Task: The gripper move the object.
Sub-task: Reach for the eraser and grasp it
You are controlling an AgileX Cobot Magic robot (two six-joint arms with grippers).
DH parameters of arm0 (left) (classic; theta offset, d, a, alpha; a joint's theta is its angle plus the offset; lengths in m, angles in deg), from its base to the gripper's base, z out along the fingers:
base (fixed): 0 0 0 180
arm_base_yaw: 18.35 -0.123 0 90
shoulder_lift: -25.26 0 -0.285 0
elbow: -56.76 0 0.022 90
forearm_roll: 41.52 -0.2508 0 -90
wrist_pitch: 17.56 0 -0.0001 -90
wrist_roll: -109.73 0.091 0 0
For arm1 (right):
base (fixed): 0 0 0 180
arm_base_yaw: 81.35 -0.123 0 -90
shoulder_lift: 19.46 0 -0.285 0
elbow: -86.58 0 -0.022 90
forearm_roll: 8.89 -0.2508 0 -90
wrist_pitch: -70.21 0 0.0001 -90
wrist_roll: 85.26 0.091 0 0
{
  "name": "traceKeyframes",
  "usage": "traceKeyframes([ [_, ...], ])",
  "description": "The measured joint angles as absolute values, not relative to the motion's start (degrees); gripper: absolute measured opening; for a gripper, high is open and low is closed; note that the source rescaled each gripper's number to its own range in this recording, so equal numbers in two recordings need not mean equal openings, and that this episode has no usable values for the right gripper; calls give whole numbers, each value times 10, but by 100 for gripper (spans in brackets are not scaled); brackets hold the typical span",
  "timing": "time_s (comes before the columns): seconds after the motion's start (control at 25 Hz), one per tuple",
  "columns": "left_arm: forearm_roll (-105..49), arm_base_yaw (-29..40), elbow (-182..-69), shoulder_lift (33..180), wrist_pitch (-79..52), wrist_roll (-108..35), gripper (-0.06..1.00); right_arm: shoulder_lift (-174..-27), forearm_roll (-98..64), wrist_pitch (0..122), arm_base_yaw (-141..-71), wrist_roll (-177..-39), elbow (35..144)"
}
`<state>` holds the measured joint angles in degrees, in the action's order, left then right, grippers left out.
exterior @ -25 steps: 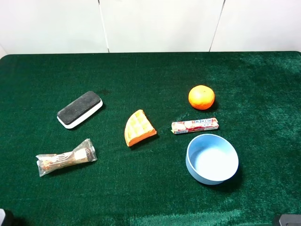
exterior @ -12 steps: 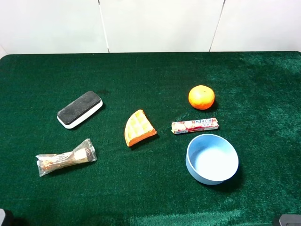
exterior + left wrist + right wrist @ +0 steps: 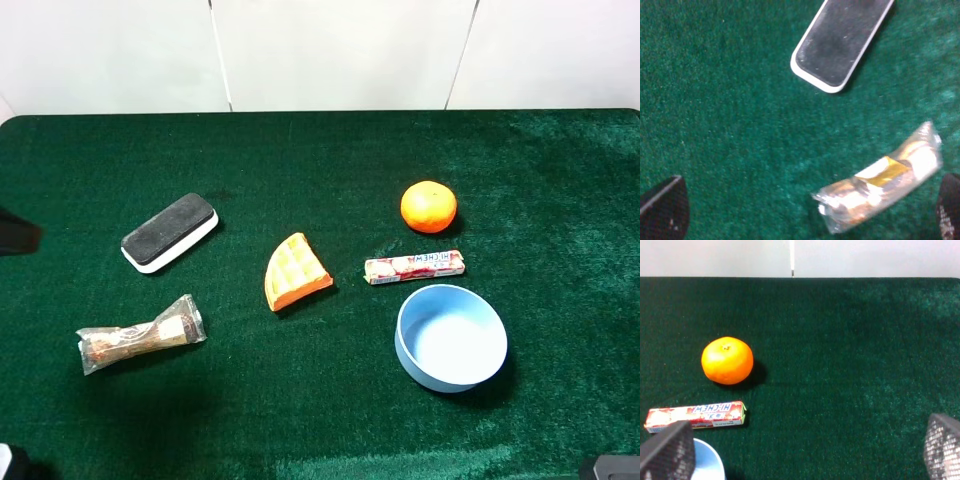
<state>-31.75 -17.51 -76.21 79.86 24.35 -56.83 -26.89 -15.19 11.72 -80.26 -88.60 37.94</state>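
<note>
Eraser is sitting flat on the desk, untouched; left gripper is hovering near it, spread wide, probably to straddle it

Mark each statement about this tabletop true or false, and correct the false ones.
1. The board eraser lies felt side up, with no gripper touching it. True.
2. The mandarin sits inside the blue bowl. False: it lies on the green cloth, outside the bowl.
3. The candy roll lies between the mandarin and the bowl. True.
4. The left gripper is shut on the snack bar. False: its fingers stand wide apart, gripping nothing.
</note>
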Motion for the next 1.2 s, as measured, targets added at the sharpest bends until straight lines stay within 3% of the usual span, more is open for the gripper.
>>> traceKeyframes([
  [0.2, -344, -173, -790, 898, 217, -563, 100, -269, -152, 117, -803, -886, 379],
  [0.8, -387, -66, -952, 1174, 189, -563, 100, -269, -152, 117, -803, -886, 379],
  [1.2, -402, -8, -983, 1302, 150, -563, 100, -269, -152, 117, -803, -886, 379],
])
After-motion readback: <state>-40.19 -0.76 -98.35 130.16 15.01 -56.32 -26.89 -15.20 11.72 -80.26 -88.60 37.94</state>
